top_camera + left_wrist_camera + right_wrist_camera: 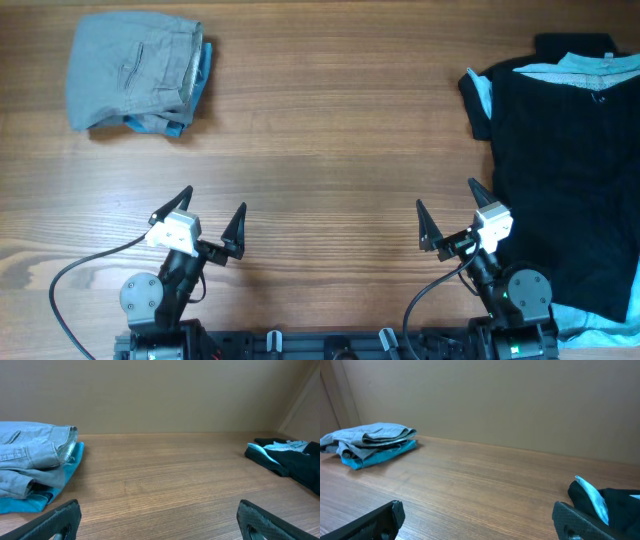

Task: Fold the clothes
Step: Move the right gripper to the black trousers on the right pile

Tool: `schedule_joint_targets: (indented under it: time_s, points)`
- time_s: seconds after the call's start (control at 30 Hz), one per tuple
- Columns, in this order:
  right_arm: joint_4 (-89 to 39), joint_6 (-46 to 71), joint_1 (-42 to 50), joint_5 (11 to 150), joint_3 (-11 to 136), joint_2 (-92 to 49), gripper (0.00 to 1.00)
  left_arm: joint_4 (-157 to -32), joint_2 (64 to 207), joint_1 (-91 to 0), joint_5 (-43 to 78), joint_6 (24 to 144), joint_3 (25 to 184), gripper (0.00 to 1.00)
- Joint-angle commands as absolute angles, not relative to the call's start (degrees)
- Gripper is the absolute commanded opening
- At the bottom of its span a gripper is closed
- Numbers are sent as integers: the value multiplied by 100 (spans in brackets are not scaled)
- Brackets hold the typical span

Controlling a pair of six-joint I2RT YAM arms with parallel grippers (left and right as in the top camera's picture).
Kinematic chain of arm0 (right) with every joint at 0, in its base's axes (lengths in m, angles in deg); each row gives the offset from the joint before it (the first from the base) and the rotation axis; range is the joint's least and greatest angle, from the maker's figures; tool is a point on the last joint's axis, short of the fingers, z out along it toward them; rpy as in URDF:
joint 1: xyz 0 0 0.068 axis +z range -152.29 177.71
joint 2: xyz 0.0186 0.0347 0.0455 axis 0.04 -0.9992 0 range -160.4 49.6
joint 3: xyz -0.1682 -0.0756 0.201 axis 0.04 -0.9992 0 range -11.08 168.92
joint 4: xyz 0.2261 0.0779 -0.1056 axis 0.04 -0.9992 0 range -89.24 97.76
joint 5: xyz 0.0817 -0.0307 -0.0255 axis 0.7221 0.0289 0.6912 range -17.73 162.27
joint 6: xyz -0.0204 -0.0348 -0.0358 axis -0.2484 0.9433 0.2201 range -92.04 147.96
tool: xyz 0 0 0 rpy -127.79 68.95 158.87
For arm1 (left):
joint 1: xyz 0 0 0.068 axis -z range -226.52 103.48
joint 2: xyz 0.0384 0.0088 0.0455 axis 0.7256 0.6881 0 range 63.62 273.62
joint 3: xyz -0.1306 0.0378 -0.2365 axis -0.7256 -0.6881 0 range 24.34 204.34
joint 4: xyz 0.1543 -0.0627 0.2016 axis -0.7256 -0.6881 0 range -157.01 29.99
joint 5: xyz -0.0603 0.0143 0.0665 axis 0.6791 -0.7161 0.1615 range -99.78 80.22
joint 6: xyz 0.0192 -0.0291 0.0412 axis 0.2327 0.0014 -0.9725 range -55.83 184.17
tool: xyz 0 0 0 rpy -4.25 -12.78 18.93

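Left gripper (215, 206) jaws spread wide, empty. Right gripper (445, 198) likewise, nothing between fingers. Step in hand, likely: take black garment (565, 190), drag onto bare wooden table (330, 120), flatten. Pinch one edge layer at corners, not bunched middle. Black garment lies unfolded just beside right gripper, outboard. Grey trousers (125, 80), folded atop light-blue T-shirt (204, 62), sit far across from black garment, beyond left gripper.
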State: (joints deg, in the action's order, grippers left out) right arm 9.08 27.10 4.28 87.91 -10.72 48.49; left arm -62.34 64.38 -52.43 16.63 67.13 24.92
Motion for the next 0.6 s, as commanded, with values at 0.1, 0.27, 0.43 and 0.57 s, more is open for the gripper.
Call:
schedule_joint_targets:
  time_s: [0.1, 0.27, 0.43, 0.57]
  points:
    - [921, 2631, 406, 8902, -1078, 4895, 100, -6236, 6400, -5199, 1624, 6786, 2468, 100]
    - [919, 2649, 406, 8848, -1078, 4869, 100, -6236, 6400, -5197, 1624, 6786, 2468, 100]
    - [1131, 2649, 406, 9333, -759, 4856, 100, -5512, 6400, -5197, 2061, 6786, 2568, 100]
    - [748, 2491, 406, 9265, 23, 4454, 100, -5790, 6514, -5199, 1744, 6788, 3191, 100]
